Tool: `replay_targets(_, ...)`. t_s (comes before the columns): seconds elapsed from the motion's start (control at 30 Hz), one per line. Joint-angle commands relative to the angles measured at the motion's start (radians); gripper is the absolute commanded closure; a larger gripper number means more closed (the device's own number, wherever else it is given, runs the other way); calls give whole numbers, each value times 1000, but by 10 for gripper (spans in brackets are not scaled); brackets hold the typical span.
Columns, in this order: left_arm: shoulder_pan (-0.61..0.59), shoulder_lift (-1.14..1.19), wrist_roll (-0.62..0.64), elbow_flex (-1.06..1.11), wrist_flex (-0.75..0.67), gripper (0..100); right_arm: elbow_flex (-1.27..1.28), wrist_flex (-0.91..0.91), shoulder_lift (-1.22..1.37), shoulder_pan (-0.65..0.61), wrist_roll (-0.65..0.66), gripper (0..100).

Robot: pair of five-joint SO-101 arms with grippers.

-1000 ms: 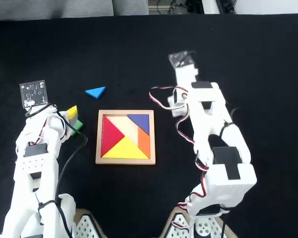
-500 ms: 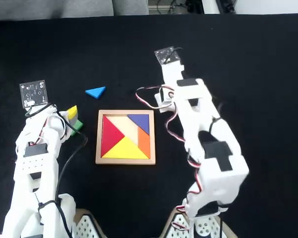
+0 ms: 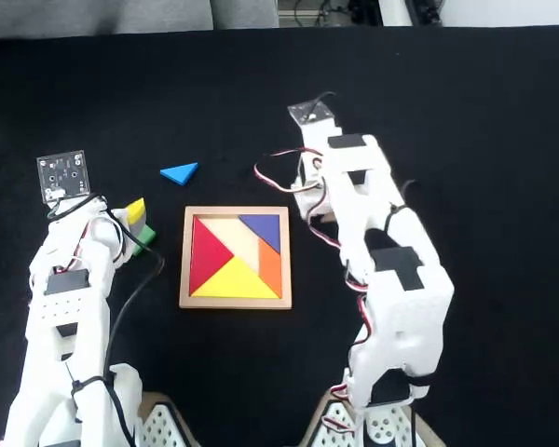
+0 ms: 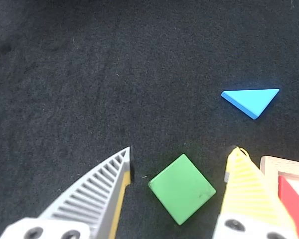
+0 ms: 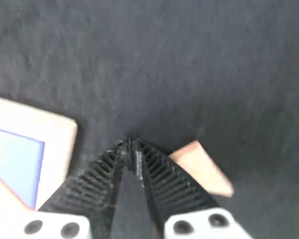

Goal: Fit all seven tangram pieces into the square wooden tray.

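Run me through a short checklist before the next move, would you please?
1. The left gripper open, fingers either side of the green square: ok.
2. The green square flat on the cloth: ok.
3. The right gripper open for the tan piece beside it: not ok, shut and empty.
4. A bare patch free in the tray: ok.
5. The blue triangle apart from both arms: ok.

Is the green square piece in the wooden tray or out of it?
Out. The green square piece lies on the black cloth between the left gripper's open jaws, beside the square wooden tray.
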Motion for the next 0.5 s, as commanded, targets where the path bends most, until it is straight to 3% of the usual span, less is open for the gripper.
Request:
replay_targets(0.0,5,0,5,-10,-20,700,-45,81,-8,37,44,988)
replay_targets(0.47,4,0,5,-10,-21,700,-45,233,-76,80,181,988)
